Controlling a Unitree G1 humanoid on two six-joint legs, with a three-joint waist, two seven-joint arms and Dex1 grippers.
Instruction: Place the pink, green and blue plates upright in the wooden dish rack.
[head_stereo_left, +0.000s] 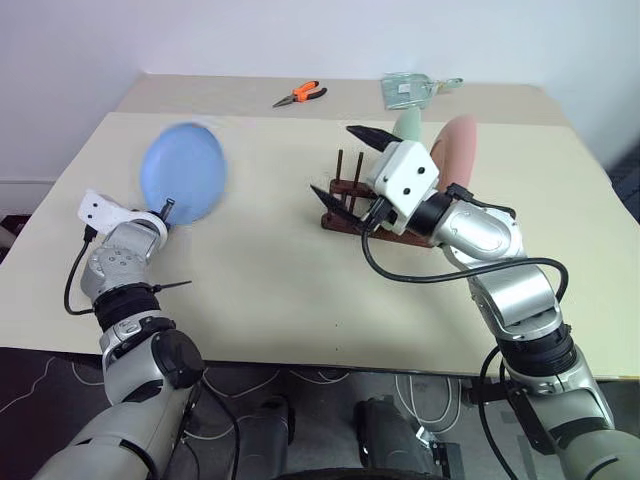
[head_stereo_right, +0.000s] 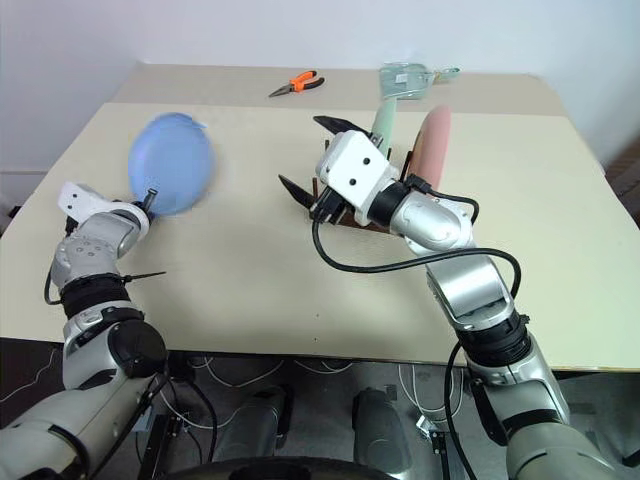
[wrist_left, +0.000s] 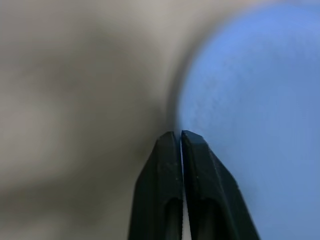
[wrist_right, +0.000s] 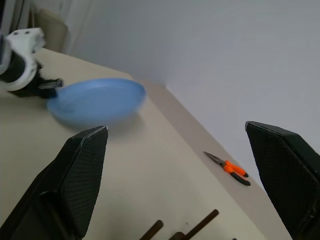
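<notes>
The blue plate (head_stereo_left: 183, 172) is tilted up off the table at the left and looks smeared. My left gripper (head_stereo_left: 168, 207) is shut empty beside its near rim; the left wrist view has the fingertips (wrist_left: 172, 145) pressed together at the plate's edge (wrist_left: 250, 125). The wooden dish rack (head_stereo_left: 343, 207) sits mid-table, partly hidden by my right gripper (head_stereo_left: 345, 165). That gripper hangs just above and in front of the rack, open and empty, its fingers (wrist_right: 82, 170) spread wide. The green plate (head_stereo_left: 408, 125) and the pink plate (head_stereo_left: 458, 145) stand upright in the rack behind it.
Orange-handled pliers (head_stereo_left: 300, 94) and a clear dustpan (head_stereo_left: 408, 90) lie at the back of the table (head_stereo_left: 270, 280). A black cable loops from my right wrist over the table in front of the rack.
</notes>
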